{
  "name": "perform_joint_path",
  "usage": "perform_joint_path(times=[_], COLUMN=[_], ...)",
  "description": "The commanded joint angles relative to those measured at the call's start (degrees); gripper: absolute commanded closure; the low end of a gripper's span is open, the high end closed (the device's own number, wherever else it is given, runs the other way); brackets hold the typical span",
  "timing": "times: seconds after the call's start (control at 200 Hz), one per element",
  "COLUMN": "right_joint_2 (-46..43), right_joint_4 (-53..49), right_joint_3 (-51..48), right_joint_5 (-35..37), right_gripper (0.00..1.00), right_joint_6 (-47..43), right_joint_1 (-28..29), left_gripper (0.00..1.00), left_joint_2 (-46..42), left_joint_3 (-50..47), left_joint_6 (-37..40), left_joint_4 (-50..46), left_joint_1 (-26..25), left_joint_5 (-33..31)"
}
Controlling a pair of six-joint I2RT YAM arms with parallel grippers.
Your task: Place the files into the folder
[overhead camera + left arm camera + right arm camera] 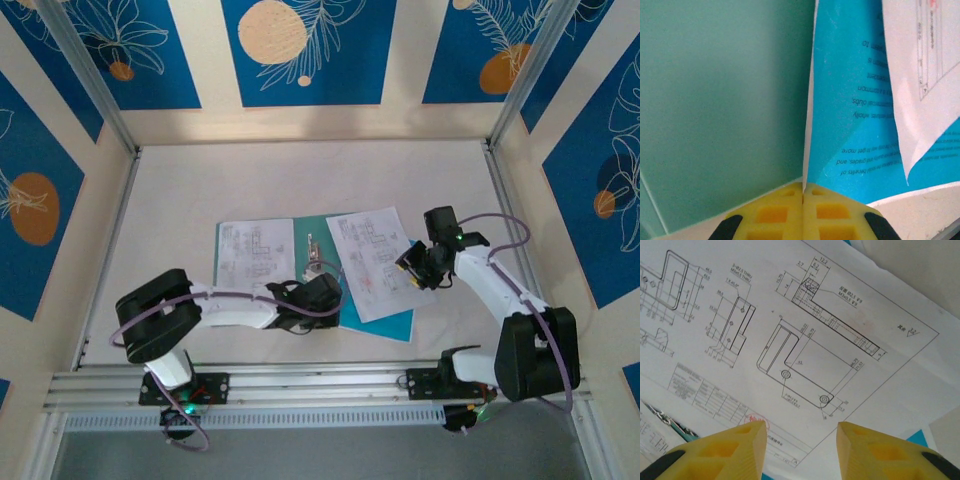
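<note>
**Blue sheet anchored, right file askew**

Nearest, the left gripper (803, 210) is clenched, apparently on the blue sheet's left edge, likely anchoring it. Beyond, the right gripper (801, 440) hovers released over the skewed right file (375, 262), presumably to square it. The left file (255, 250) lies on the left leaf.

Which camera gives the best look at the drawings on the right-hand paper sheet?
The right wrist view: the sheet is close, drawings crisp. The top view shows the whole sheet askew on the folder, print tiny. The left wrist view catches one corner.
</note>
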Motion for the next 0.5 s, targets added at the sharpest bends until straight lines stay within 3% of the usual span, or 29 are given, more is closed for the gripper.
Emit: perform_joint_path(times=[0.0, 0.495], right_joint_2=[-1.9, -2.4], right_joint_4=[-2.8, -2.8], right_joint_3=[2.0, 2.3], right_joint_5=[0.3, 1.6], right_gripper=[0.57, 0.57], right_joint_6=[1.0, 2.7], right_joint_1=[1.1, 4.6], left_gripper=[1.00, 1.00], left_joint_2=[-1.9, -5.2], left_joint_3=[-2.6, -8.2], left_joint_6=[-2.8, -10.5], left_joint_4=[6.4, 9.9], left_joint_1=[1.6, 4.9], left_joint_5=[3.2, 5.3])
